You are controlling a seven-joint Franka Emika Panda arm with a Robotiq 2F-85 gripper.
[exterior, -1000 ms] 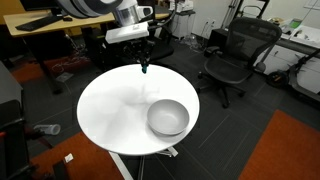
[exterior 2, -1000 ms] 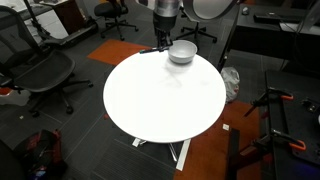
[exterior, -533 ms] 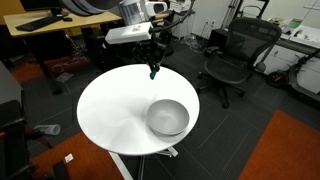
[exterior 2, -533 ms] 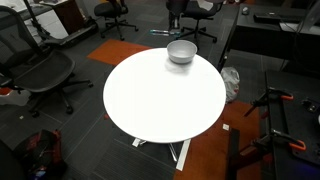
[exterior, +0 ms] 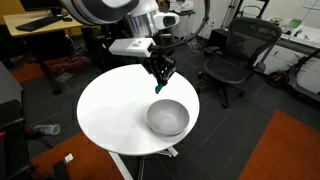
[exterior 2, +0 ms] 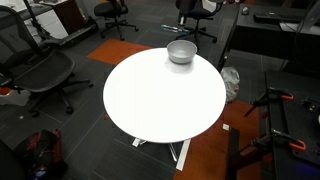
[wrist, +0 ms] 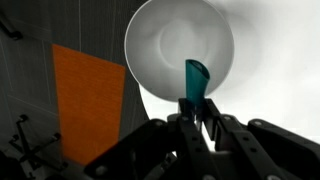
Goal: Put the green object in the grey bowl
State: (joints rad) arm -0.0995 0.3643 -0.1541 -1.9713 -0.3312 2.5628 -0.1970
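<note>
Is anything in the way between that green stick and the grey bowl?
Nothing. In an exterior view the green object, held in the gripper, hangs short of the grey bowl; only bare white table shows between them.

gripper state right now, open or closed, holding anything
Gripper: closed on the green object, which it holds off the table close to the grey bowl.
</note>
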